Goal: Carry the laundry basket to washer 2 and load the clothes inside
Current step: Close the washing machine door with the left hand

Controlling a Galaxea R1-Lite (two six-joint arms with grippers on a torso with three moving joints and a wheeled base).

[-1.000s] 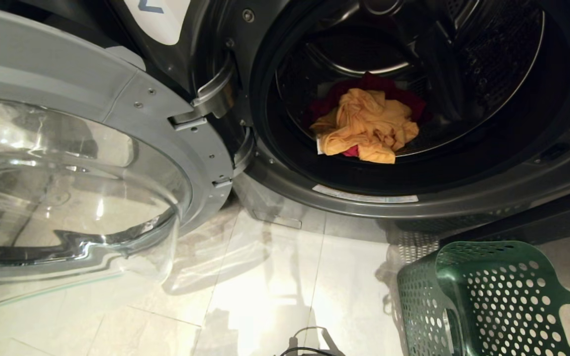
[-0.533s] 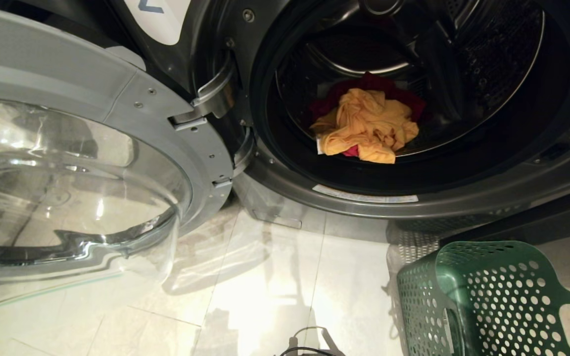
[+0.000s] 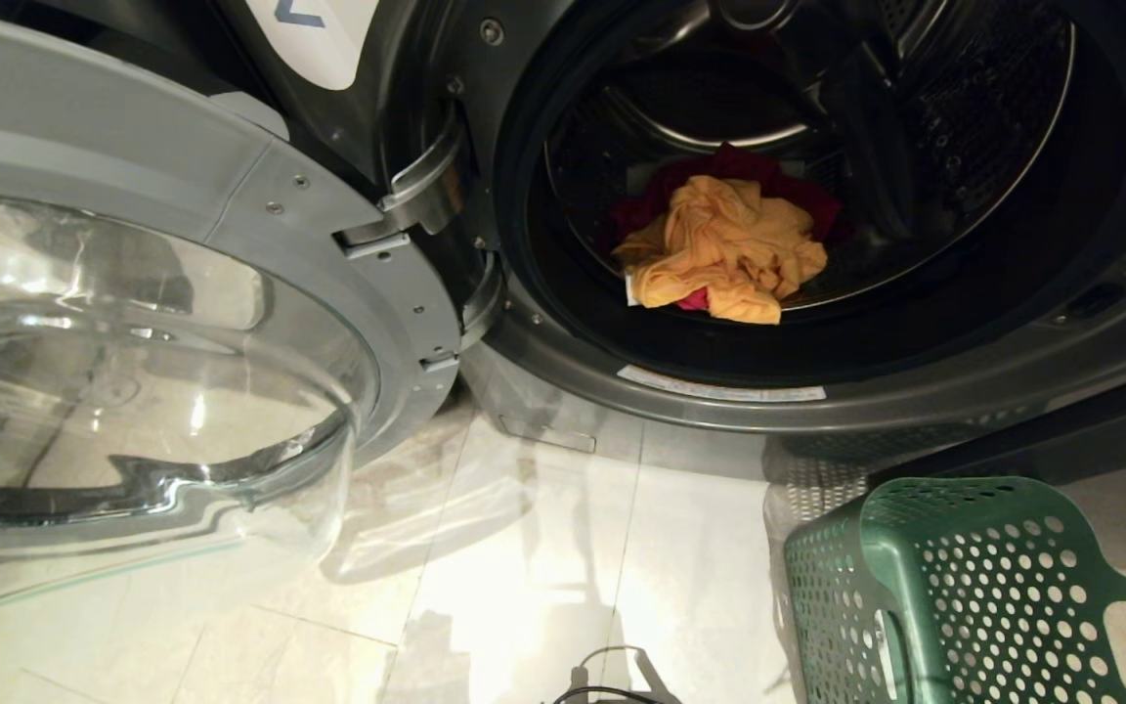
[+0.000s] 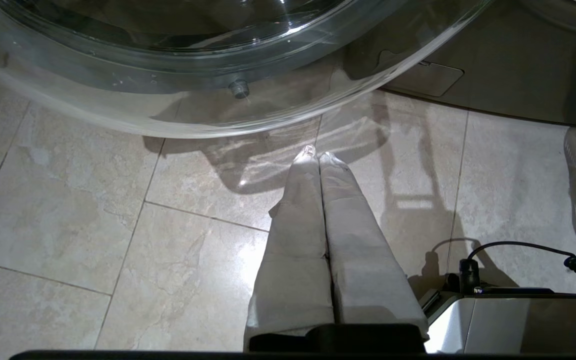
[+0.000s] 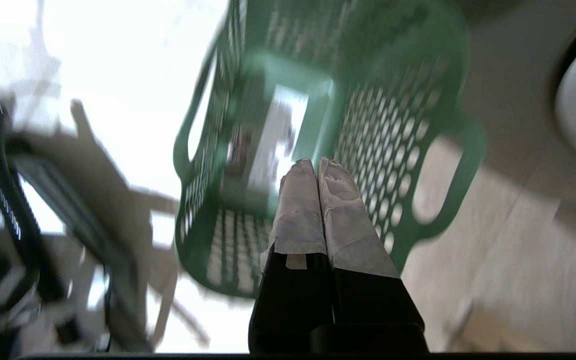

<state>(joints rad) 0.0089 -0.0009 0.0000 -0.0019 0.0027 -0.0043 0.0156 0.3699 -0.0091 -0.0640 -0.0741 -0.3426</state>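
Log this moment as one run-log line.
clothes in washer 2 drum | laundry basket empty, on floor | left gripper shut | right gripper shut

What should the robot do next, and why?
Probably swing the door shut: the clothes already lie in the washer drum, the basket looks empty on the floor, and both the left pincer and right pincer are shut, holding nothing.

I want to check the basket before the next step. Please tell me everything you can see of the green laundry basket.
The laundry basket is green plastic, rectangular, its walls pierced with round holes, with a looped handle on each side. It stands upright on the pale tiled floor, in front of the open washer and toward the robot's right. It looks empty; a white sticker lies on its base. The right gripper, fingers shut, hangs above it; nothing touches it.
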